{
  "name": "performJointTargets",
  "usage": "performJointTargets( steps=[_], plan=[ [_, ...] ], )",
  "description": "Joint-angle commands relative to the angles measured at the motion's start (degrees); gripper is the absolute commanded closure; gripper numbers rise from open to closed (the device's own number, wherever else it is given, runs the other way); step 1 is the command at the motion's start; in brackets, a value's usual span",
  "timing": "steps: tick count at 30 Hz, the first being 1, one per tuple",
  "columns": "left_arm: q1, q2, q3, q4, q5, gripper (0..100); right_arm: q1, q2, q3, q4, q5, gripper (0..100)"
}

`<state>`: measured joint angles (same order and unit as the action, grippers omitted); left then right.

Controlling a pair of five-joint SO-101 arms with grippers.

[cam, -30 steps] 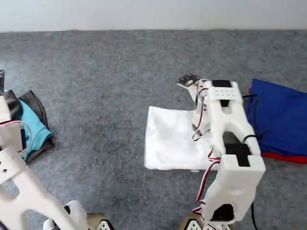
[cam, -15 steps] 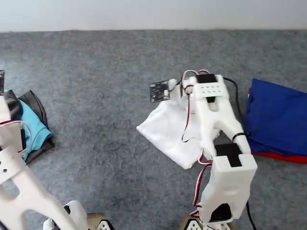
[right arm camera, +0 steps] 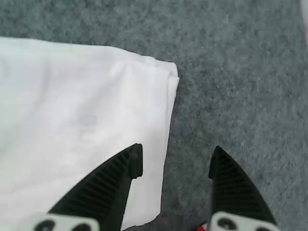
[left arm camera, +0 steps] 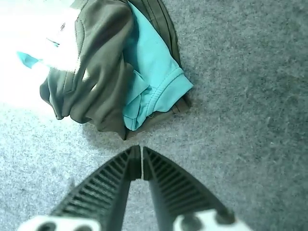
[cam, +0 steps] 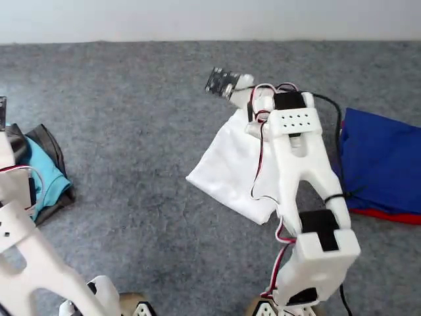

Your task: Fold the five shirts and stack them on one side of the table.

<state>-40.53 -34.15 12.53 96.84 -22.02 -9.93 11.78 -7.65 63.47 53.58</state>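
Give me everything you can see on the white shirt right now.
The white shirt is plain, soft cloth, folded into a rough rectangle with layered edges at one corner. It lies flat but skewed on the grey table, mid-table, partly under the right arm. The open right gripper straddles one edge; contact is unclear.

The right gripper [right arm camera: 176, 150], jaws parted, straddles the edge of the white shirt [right arm camera: 72, 120] on the table [right arm camera: 240, 57]

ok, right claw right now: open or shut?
Open. In the right wrist view the right claw has its fingers well apart, with the white shirt edge and grey table showing between them; nothing gripped.
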Motion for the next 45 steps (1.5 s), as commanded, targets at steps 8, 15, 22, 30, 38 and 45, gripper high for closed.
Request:
performJointTargets(
  steps=[8, 15, 22, 30, 38, 45],
  plan=[
    [-0.26, -1.58, -0.22, 0.26, -0.26, 98, -4.7, -11.56, -2.11, 11.82, -51.69, 76.4],
    [-0.26, -1.23, -0.22, -0.09, -0.26, 98, -7.96, -11.3, -2.02, 16.22, -82.2, 76.4],
    [-0.26, -1.49, -0.22, 0.0, -0.35, 98, -6.64, -6.46, -1.93, 17.01, -93.89, 54.7],
    [-0.26, -1.58, -0.22, 0.09, -0.35, 98, -6.37, 4.88, -2.11, 13.05, -100.48, 51.4],
    [-0.26, -1.58, -0.22, 0.18, -0.35, 98, -4.53, 13.14, -2.11, 5.58, -103.47, 51.9],
    [-0.35, -1.32, -0.22, 0.26, -0.35, 98, -1.1, 18.42, -2.2, 1.1, -103.03, 51.9]
  ],
)
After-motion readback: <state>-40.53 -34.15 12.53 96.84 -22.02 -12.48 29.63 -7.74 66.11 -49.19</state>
